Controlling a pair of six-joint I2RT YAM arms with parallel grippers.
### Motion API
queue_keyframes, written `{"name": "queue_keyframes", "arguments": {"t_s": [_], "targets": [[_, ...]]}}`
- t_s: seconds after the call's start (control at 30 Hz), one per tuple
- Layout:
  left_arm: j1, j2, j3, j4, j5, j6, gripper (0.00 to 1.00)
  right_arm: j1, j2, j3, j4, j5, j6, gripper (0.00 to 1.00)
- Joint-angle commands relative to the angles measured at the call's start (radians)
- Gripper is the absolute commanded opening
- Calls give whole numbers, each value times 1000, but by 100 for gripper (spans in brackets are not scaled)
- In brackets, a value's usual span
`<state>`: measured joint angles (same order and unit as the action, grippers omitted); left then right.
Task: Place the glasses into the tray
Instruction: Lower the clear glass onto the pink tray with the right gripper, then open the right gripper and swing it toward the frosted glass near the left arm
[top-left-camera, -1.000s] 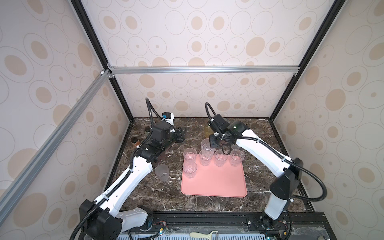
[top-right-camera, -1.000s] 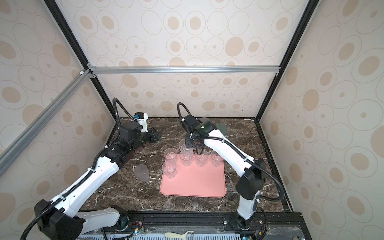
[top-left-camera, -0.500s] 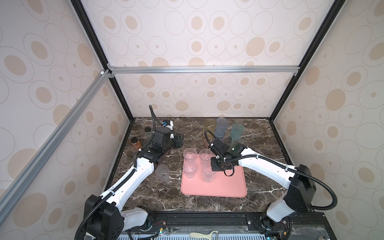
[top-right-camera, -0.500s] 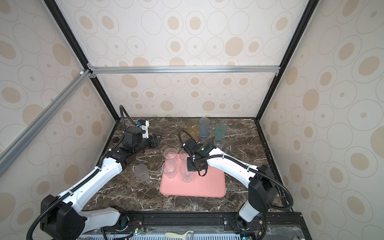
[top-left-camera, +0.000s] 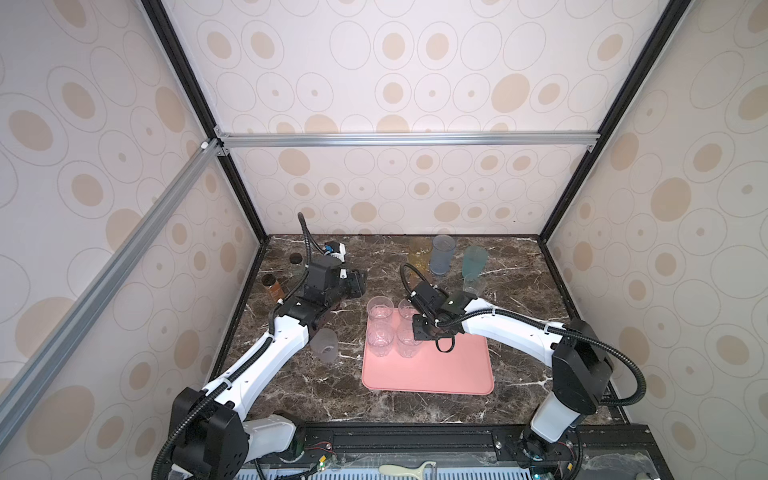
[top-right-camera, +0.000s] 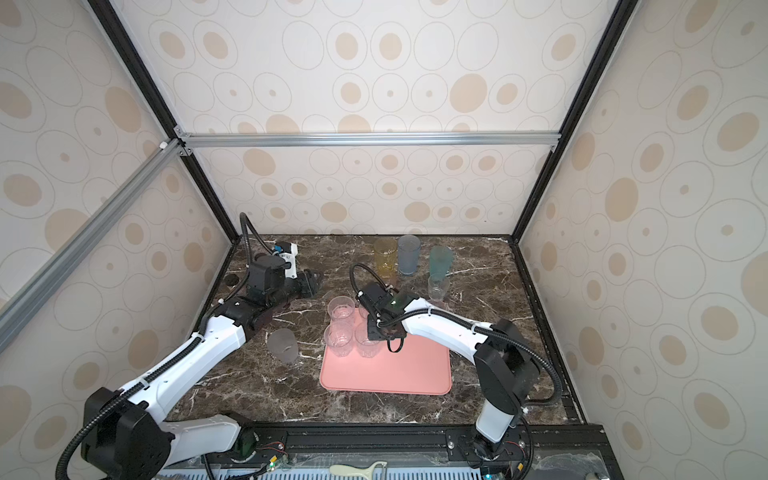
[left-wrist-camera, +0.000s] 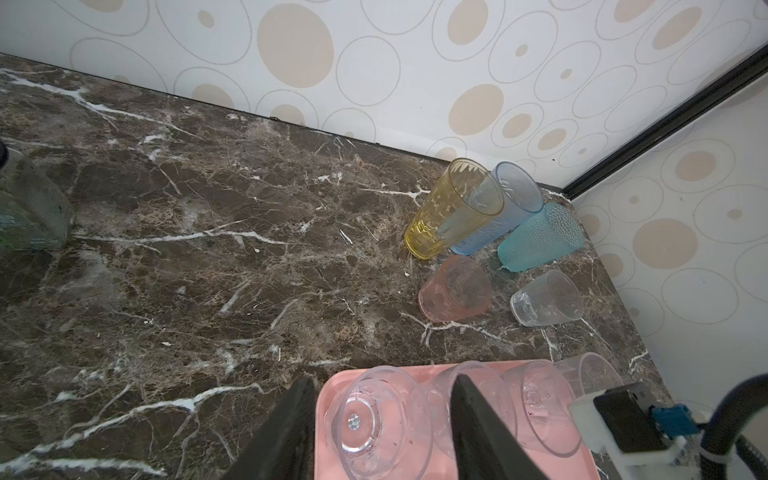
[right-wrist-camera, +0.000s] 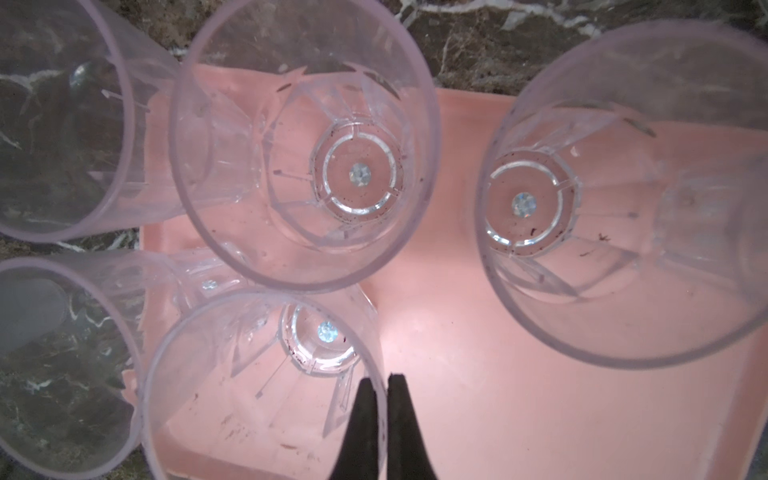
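Four clear glasses (top-left-camera: 379, 338) showed in both top views, packed rim to rim at the upper-left corner of the tray (top-left-camera: 449, 370), which lay on the bench (top-left-camera: 324, 399) just right of the frame's middle. The right tool (right-wrist-camera: 381, 378) stood over that cluster, its two black fingers (right-wrist-camera: 360, 428) drawn together and pinching the wall of the lower-right glass (top-left-camera: 408, 344) at its rim. Whether that glass's base touched the tray could not be told. The right arm hid part of the tray's upper edge. The tray's lower half lay bare out to the low rim. The left tool (left-wrist-camera: 381, 378) hung over the bench just upper left of the tray's corner, its fingers well apart and gripping nothing. A frosted glass (top-left-camera: 324, 345) stood on the bench near the tray's left edge, not touching it. At the upper middle of the frame an amber glass (top-left-camera: 417, 251), a blue glass (top-left-camera: 442, 254) and a teal glass (top-left-camera: 473, 259) stood close together by the back wall, with a small clear glass (top-left-camera: 473, 284) just below the teal one. The left wrist view showed a pink glass (left-wrist-camera: 455, 289) beside them. Bare bench lay between this group and the left tool.
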<state>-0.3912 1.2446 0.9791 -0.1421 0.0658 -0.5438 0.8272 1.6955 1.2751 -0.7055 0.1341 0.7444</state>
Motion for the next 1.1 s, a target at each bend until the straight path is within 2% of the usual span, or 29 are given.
{"name": "queue_keyframes", "arguments": {"t_s": [0.0, 0.37, 0.43, 0.63, 0.77, 0.9, 1.07], "targets": [[10, 8, 2, 19, 3, 23, 53, 0, 26, 37, -18, 47, -2, 0], [17, 7, -1, 25, 3, 28, 53, 1, 4, 33, -39, 52, -34, 1], [19, 7, -2, 21, -1, 30, 53, 2, 11, 32, -32, 36, -29, 6], [32, -6, 10, -6, -19, 53, 53, 1, -28, 35, -33, -18, -23, 33], [57, -15, 39, -47, -43, 90, 53, -14, -86, 93, -95, -60, -46, 43], [106, -29, 74, -90, -61, 139, 54, -91, -138, 169, -147, -151, -71, 46], [171, -52, 97, -142, -55, 201, 56, -280, -202, 180, -101, -309, -57, 46]]}}
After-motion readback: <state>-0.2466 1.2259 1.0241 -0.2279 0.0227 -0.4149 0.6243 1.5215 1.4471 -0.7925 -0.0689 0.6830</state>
